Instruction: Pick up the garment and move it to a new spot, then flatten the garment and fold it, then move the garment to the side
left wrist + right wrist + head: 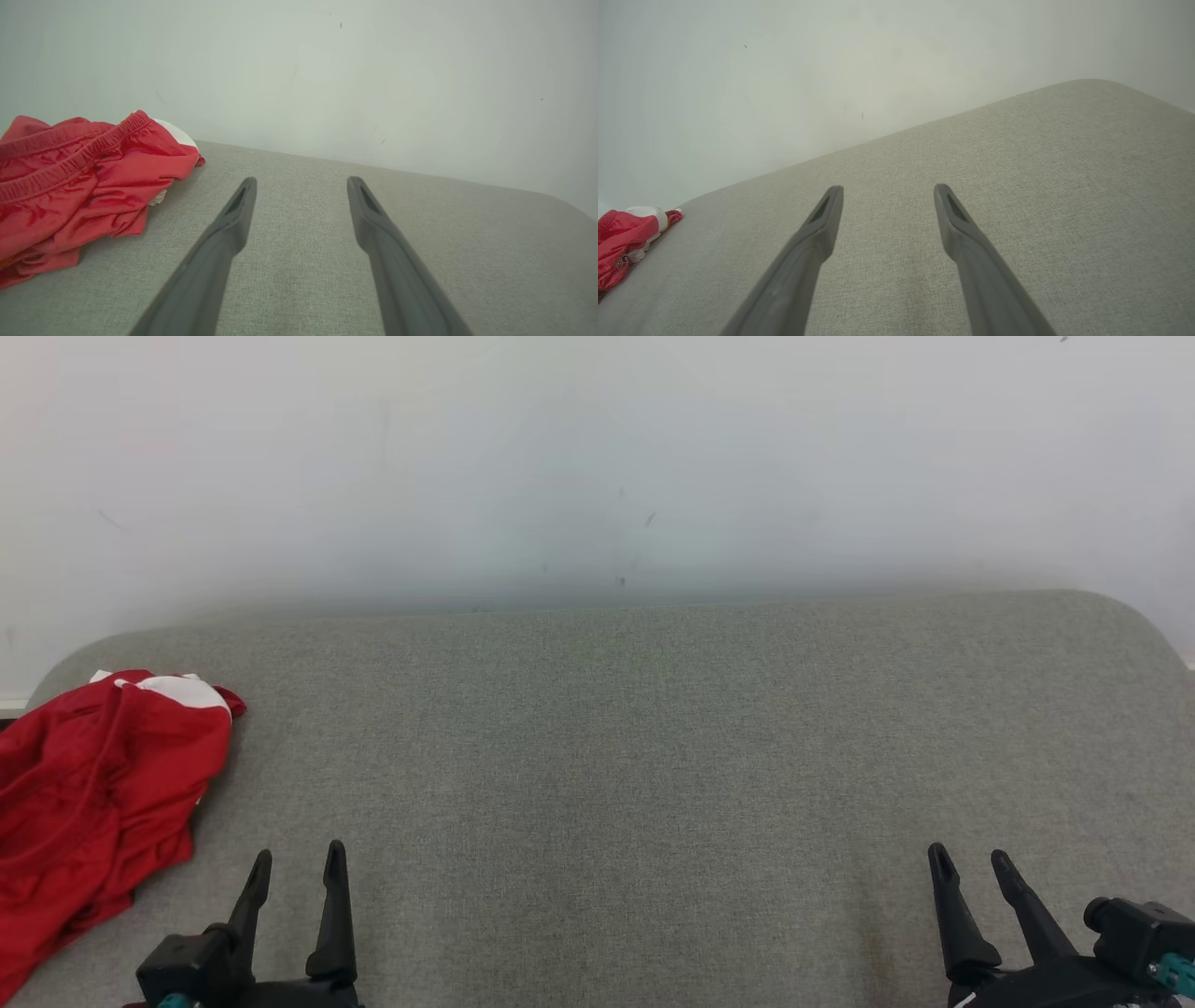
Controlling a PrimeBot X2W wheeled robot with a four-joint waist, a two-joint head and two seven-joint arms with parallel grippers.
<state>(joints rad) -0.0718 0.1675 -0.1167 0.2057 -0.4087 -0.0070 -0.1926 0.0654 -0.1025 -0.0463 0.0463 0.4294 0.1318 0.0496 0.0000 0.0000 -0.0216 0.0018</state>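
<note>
Garment lies crumpled at the far left end of the grey padded surface.

Red with a white patch and an elastic waistband, it sits just left of the left gripper. Left gripper and right gripper both hover low over bare fabric, fingers spread wide, holding nothing. A pale wall stands behind.

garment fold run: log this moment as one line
phase: pickup not begun | garment: red, crumpled, far left of grey surface, untouched | left claw: open, empty, beside garment | right claw: open, empty
</note>
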